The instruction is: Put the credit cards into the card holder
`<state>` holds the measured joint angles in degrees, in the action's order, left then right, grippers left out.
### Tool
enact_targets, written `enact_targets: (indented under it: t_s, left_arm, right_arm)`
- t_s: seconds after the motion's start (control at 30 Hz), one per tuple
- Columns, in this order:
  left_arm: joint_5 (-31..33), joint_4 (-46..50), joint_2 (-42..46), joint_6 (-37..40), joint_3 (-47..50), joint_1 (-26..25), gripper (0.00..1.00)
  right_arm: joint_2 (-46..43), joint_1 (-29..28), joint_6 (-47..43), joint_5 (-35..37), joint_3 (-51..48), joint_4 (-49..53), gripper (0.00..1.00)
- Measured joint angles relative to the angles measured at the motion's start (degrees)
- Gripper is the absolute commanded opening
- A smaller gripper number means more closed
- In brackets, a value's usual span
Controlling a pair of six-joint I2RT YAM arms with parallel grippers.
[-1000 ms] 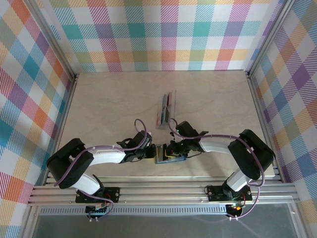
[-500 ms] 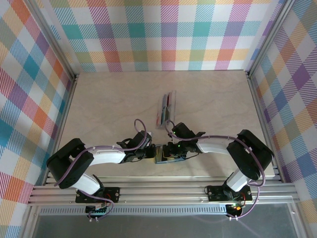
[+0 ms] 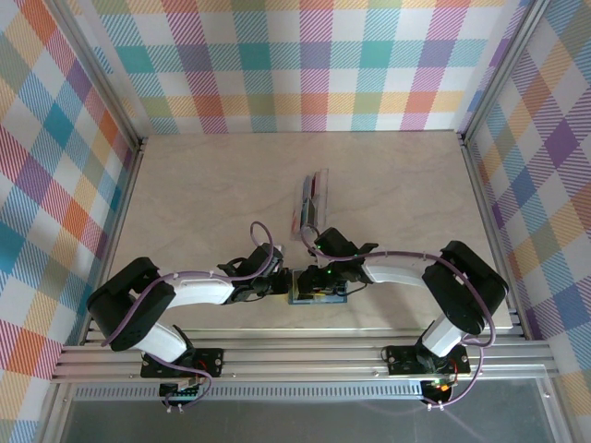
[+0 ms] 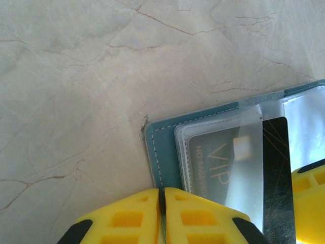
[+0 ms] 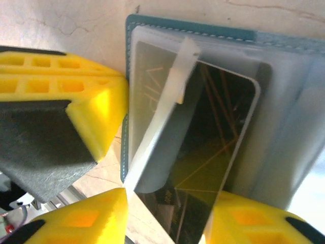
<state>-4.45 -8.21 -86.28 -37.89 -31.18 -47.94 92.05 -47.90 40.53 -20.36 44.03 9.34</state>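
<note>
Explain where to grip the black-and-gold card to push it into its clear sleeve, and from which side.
Pinch the black-and-gold card by its bare end, from the mouth side of the clear sleeve: the VIP end lies under the sleeve, the bare end juts out.

Teal card holder (image 4: 163, 152), black-gold card (image 5: 216, 127), cream veined table (image 4: 76, 76), pastel plaid walls (image 3: 314, 55).

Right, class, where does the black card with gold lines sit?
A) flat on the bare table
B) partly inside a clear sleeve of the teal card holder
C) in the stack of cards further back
B: the black card lies partway under a clear sleeve of the open card holder.
</note>
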Motion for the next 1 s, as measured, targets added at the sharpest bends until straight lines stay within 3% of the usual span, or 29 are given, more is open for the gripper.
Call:
enact_targets:
  t_s: [0.3, 0.6, 0.73, 1.0]
  left_arm:
    - [-0.02, -0.63, -0.26, 0.00, 0.00, 0.00, 0.11]
    - [-0.04, -1.01, -0.50, 0.00, 0.00, 0.00, 0.11]
    - [-0.04, -1.05, -0.50, 0.00, 0.00, 0.00, 0.11]
    - [-0.04, -1.18, -0.57, 0.02, 0.00, 0.00, 0.11]
  right_arm:
    - [-2.84, -0.90, -2.82, 3.28, 2.16, 7.63, 0.60]
    - [-8.46, -0.94, -6.88, 11.58, 6.32, 18.27, 0.45]
    - [-8.39, -0.92, -8.22, 17.73, 10.23, 22.56, 0.44]
    - [-2.69, -0.13, -9.81, 23.23, 13.51, 25.51, 0.46]
